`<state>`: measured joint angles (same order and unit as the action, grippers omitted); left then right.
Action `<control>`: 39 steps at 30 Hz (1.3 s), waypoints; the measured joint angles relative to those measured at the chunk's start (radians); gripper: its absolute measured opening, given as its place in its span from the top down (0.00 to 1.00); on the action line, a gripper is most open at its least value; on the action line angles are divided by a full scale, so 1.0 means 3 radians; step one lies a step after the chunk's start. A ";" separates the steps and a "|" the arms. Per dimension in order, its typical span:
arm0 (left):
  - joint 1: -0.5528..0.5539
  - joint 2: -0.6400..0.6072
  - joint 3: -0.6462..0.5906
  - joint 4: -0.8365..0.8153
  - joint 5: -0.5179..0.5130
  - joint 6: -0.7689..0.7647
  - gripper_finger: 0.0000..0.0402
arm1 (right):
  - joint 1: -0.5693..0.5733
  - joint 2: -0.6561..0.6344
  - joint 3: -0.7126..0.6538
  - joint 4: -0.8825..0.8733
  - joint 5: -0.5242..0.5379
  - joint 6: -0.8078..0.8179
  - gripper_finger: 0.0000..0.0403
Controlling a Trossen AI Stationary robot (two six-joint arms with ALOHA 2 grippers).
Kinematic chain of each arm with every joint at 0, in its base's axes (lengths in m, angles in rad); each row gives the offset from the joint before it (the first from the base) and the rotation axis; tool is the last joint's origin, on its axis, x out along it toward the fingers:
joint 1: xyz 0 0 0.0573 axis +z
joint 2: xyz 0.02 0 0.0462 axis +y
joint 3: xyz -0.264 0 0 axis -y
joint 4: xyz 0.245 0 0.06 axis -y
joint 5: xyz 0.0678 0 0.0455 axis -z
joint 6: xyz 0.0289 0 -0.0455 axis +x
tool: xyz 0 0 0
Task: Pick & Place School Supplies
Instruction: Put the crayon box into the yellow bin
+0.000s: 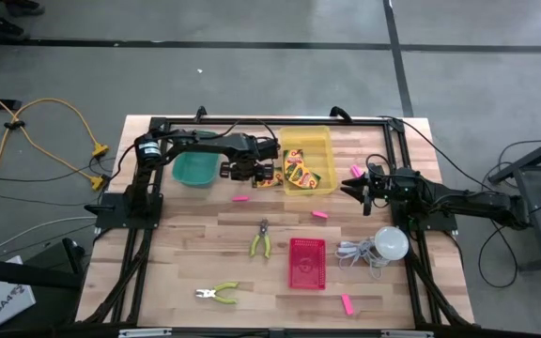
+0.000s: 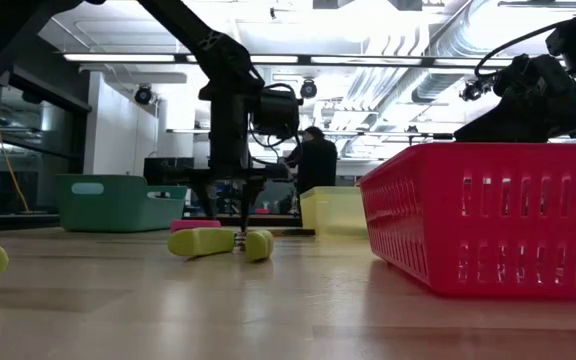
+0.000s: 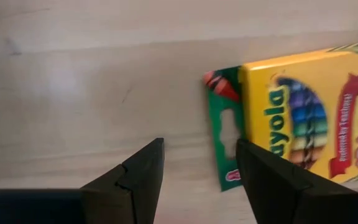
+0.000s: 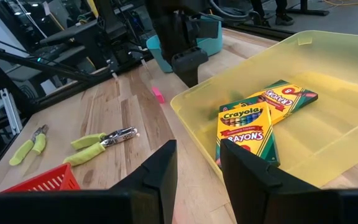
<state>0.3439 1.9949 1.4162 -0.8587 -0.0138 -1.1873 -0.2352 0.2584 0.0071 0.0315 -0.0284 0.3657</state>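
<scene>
On the wooden table (image 3: 73, 74), the spread left end effector (image 3: 201, 180) flanks a yellow-green crayon box (image 3: 303, 124).

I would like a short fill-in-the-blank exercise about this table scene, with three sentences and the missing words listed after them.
1. Two crayon boxes lie inside the ____ bin.
2. The left gripper is open above the wooden table, next to a ____ box that lies outside the bin.
3. The basket close to the white bulb is ____.

Missing words: yellow; crayon; red

Grey floor (image 1: 252, 84), bright ceiling lights (image 2: 218, 58)
</scene>
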 joint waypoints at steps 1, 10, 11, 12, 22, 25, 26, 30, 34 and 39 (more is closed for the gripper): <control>0.0000 0.0000 0.0000 0.0001 0.0001 -0.0012 0.52 | 0.0000 0.0000 0.0000 0.0000 0.0000 0.0001 0.73; 0.0004 0.0005 0.0000 0.0010 -0.0061 -0.0060 0.52 | -0.0001 0.0000 0.0000 0.0000 0.0000 0.0001 0.73; 0.0004 0.0020 0.0001 0.0011 -0.0064 -0.0063 0.52 | 0.0000 0.0000 0.0000 0.0000 0.0000 0.0001 0.73; 0.0005 0.0030 0.0006 0.0000 -0.0063 -0.0071 0.52 | -0.0001 0.0000 0.0000 -0.0001 0.0000 0.0001 0.73; 0.0005 0.0102 0.0015 -0.0019 -0.0087 -0.0083 0.52 | -0.0001 0.0000 0.0000 0.0000 0.0000 0.0001 0.73; 0.0005 0.0107 0.0013 -0.0053 -0.0089 -0.0083 0.52 | 0.0000 0.0000 0.0000 0.0000 0.0000 0.0001 0.73; 0.0005 0.0108 0.0013 -0.0066 -0.0092 -0.0084 0.52 | -0.0001 0.0000 0.0000 0.0000 0.0000 0.0000 0.73; 0.0006 0.0114 0.0013 -0.0143 -0.0112 -0.0101 0.52 | 0.0000 0.0000 0.0000 0.0000 0.0000 0.0001 0.73; 0.0006 0.0118 0.0010 -0.0199 -0.0117 -0.0134 0.52 | 0.0000 0.0000 0.0000 0.0001 0.0000 0.0001 0.73; 0.0008 0.0120 0.0007 -0.0340 -0.0130 -0.0135 0.52 | -0.0001 0.0000 0.0000 0.0001 0.0000 0.0000 0.73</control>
<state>0.3462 2.0308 1.4183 -0.9606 -0.0528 -1.2278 -0.2356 0.2584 0.0071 0.0319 -0.0284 0.3657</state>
